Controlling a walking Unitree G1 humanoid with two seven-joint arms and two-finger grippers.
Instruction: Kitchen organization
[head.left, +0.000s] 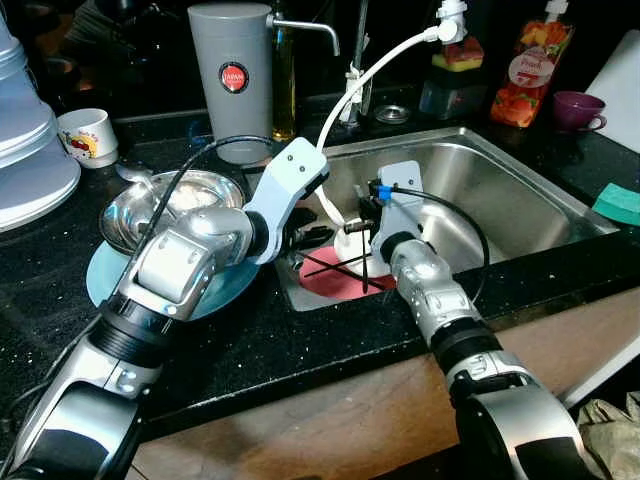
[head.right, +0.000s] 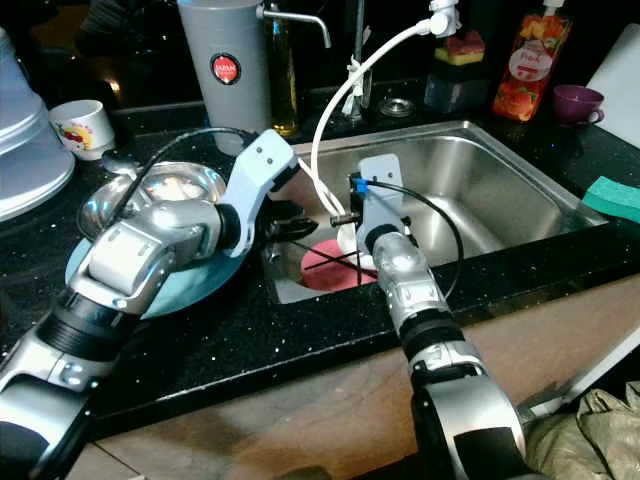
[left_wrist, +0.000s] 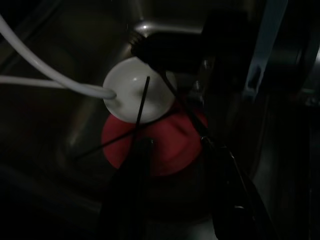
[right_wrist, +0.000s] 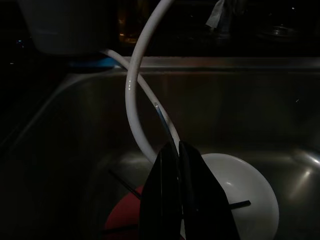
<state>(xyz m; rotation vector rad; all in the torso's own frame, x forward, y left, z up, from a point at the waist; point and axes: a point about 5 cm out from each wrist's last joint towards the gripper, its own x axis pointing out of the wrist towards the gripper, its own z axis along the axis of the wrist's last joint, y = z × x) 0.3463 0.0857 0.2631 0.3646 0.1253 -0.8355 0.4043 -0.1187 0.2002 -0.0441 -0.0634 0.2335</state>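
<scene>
Down in the stainless steel sink (head.left: 520, 190), smooth and shiny with rounded corners, both arms reach toward the same corner. Beside the left arm, on the black speckled counter (head.left: 300, 340), a round pale blue plate (head.left: 215, 290) carries a dented steel bowl (head.left: 200, 190); behind them stands a tall grey cylindrical dispenser (head.left: 232, 70) with a red badge.

Under both grippers lies a flat red disc-shaped dish (head.left: 335, 280) on the sink floor, and on its far edge rests a white round bowl (left_wrist: 135, 90), smooth and hollow, with a white hose (head.left: 370, 75) arching up from it to the tap. Thin black sticks (head.left: 335, 265) lie crossed over the red dish, their long axes roughly level, one running across the sink, another slanting toward the white bowl.

The left gripper (left_wrist: 175, 195) hangs just above the red dish with its two black fingers spread apart, nothing between them. The right gripper (right_wrist: 178, 150) has its fingers pressed nearly together, tips pointing level by the hose and in front of the white bowl; whether they pinch anything I cannot tell.
</scene>
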